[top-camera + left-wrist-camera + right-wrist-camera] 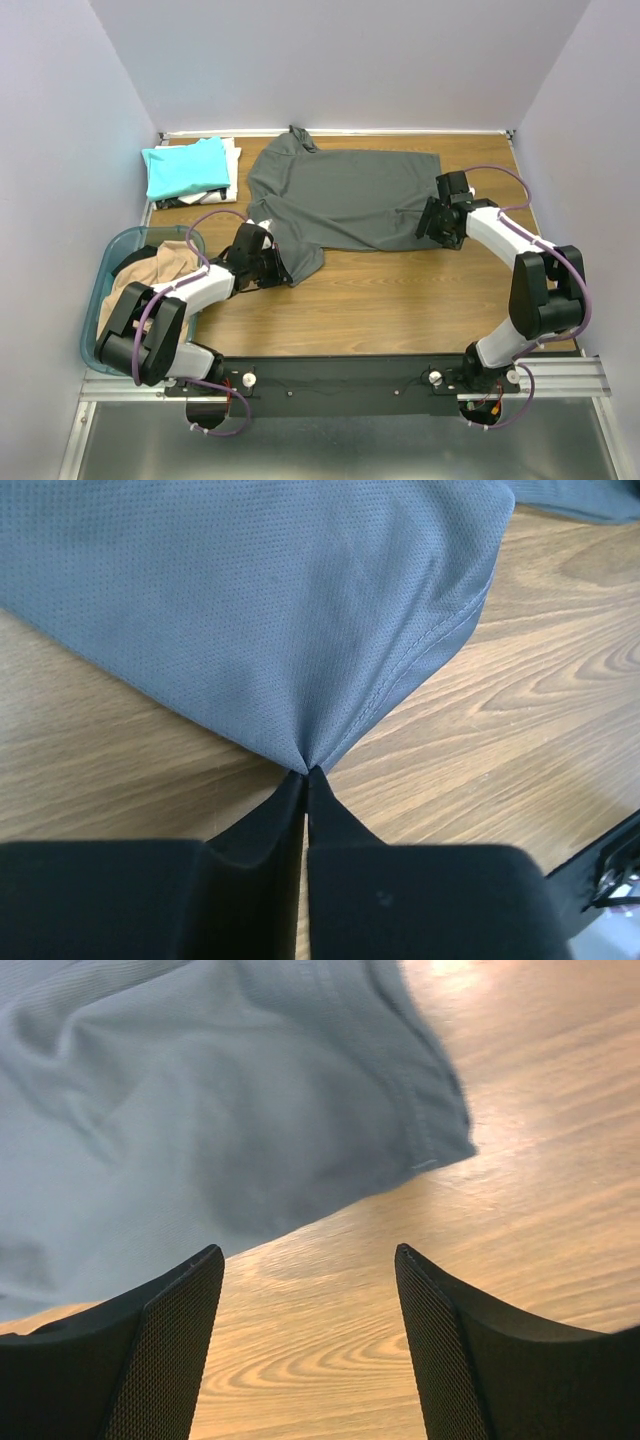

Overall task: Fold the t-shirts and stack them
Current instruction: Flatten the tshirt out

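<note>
Now the grey shirt (345, 195) lies spread on the desk (400, 290) right of the basket (92, 318), its first fold seemingly starting. Left tool (305, 773), nearer the basket, pinches a hemmed edge; right tool (308, 1252), farther off, gapes empty and should grip the other edge next

My left gripper (305, 775) pinches a hemmed corner of the dark grey t-shirt (280, 600), my jaws pressed together. The cloth fans out from the pinch over the wooden table (540, 710).
</note>
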